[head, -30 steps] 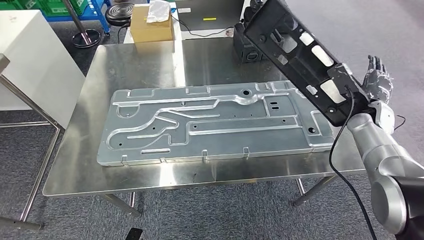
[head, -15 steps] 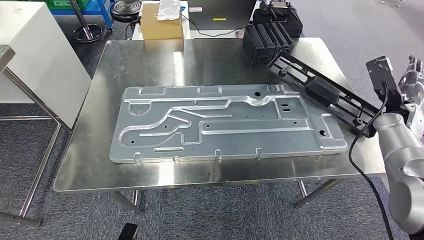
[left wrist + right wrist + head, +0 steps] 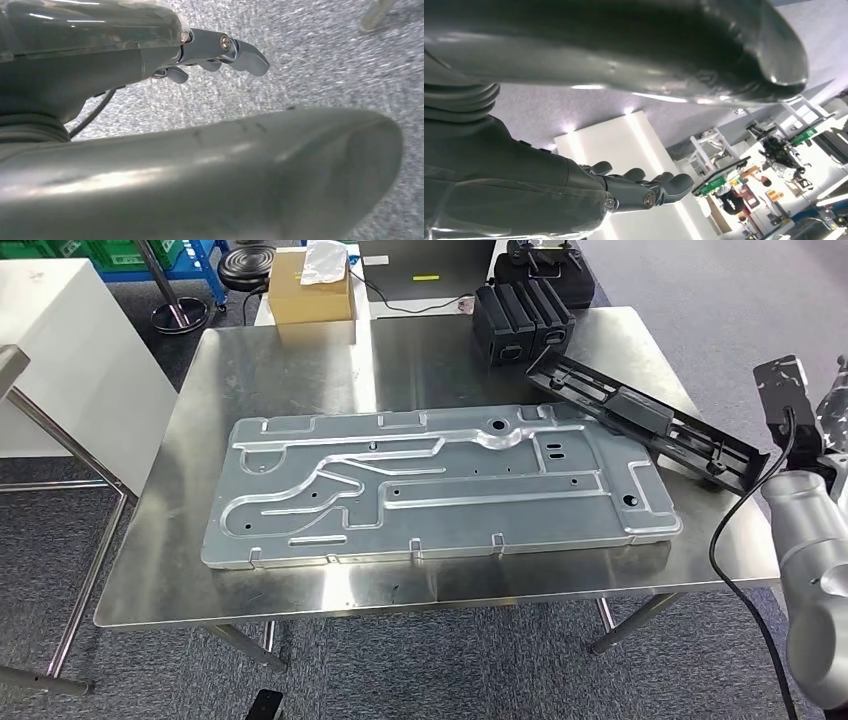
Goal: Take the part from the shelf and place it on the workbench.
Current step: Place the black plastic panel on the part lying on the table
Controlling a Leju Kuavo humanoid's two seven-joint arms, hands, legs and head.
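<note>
Part (image 3: 650,425) lying on workbench (image 3: 300,585) at two o'clock, placement looking done; right hand (image 3: 644,192) hanging released, needing only withdrawal

The steel-topped workbench (image 3: 300,590) has a brushed, softly reflective metal surface. On it lies a large pressed sheet-metal panel (image 3: 440,490), pale grey and satin, with smooth raised ribs that catch the light. The long black slotted frame part (image 3: 650,425) looks like matt moulded plastic, as do the ribbed black cases (image 3: 522,320). The brown cardboard box (image 3: 312,295) is dull paper board. The floor is rough grey carpet (image 3: 320,60). The right hand (image 3: 644,192) and left hand (image 3: 220,52) show glossy dark fingers, probably plastic.
</note>
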